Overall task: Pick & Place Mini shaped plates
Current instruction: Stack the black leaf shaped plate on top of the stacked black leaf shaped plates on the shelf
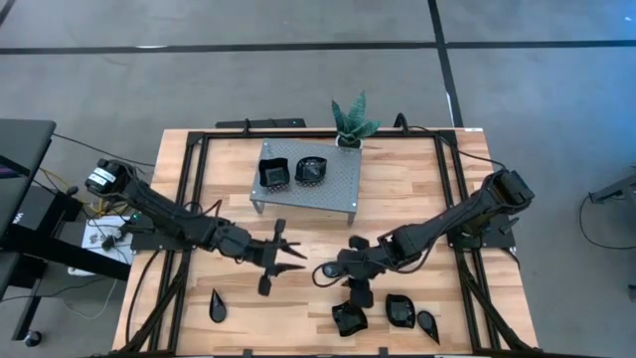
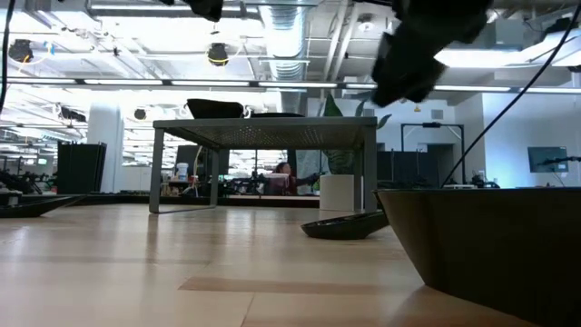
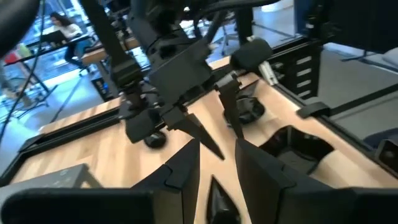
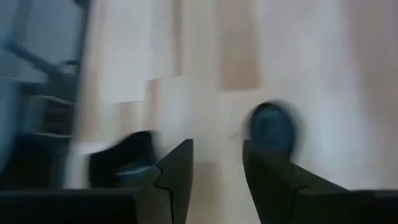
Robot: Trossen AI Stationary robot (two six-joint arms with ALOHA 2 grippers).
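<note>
Several glossy black mini plates lie flat on the wooden table: a teardrop [image 1: 218, 305], a square one [image 1: 348, 318], a roundish one [image 1: 400, 311], another teardrop [image 1: 428, 324] and a small one [image 1: 324, 270]. Two more [image 1: 273, 172] [image 1: 312, 171] sit on the raised mesh platform [image 1: 338, 189]. My left gripper [image 1: 300, 261] [image 3: 217, 155] hovers at mid-table, open, pointing right. My right gripper [image 1: 338, 268] [image 4: 217, 152] faces it, open, above the table beside the small plate. Its view shows a round plate [image 4: 273, 127] just ahead. A dark shape low between my left fingers cannot be made out.
A green potted plant [image 1: 353, 119] stands at the far edge behind the platform. Black rails [image 1: 194, 199] [image 1: 447, 189] run along both table sides. The two grippers' fingertips are close together at mid-table. Bare wood shows left of the platform and along the near left. A person sits far off in the room.
</note>
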